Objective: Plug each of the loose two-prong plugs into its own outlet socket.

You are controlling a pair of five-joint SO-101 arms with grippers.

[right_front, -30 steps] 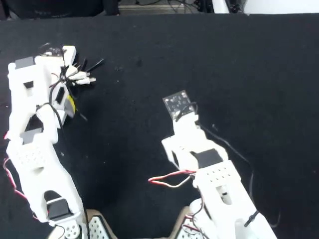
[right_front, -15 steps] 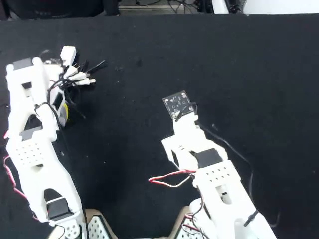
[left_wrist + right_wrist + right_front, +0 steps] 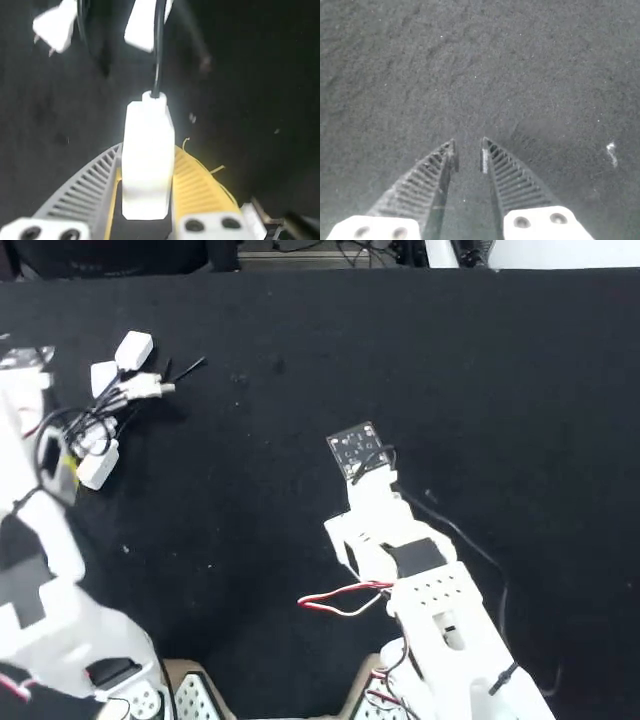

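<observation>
Left claw: clamped on a white block, grey jaw on one flank, yellow jaw on the other. The block's long axis runs straight along the claw. A black cord leaves the end farthest from the wrist. The mating end sits deep between the jaws, so I cannot tell whether it is a plug or a socket.

High view: what I take for the same block is at about 9 o'clock above the table, held in the left claw. Its axis runs roughly 8 to 2 o'clock.

A tangle of other white pieces sits just beyond it toward 12 to 1 o'clock, joined by cords. One is a loose plug with its prongs pointing toward 3 o'clock. A pronged plug also shows past the held block in the left wrist view.

Right claw: jaws slightly apart, empty, over bare black table. The right arm stands mid-table. The tangle lies well apart from it, toward 10 o'clock.

Judgement: the left arm is much the nearer. Mating turns on lining the block's axis up with the plug's prongs, which now lie crosswise to it. The right claw would have to travel toward 10 o'clock to steady the partner piece.
</observation>
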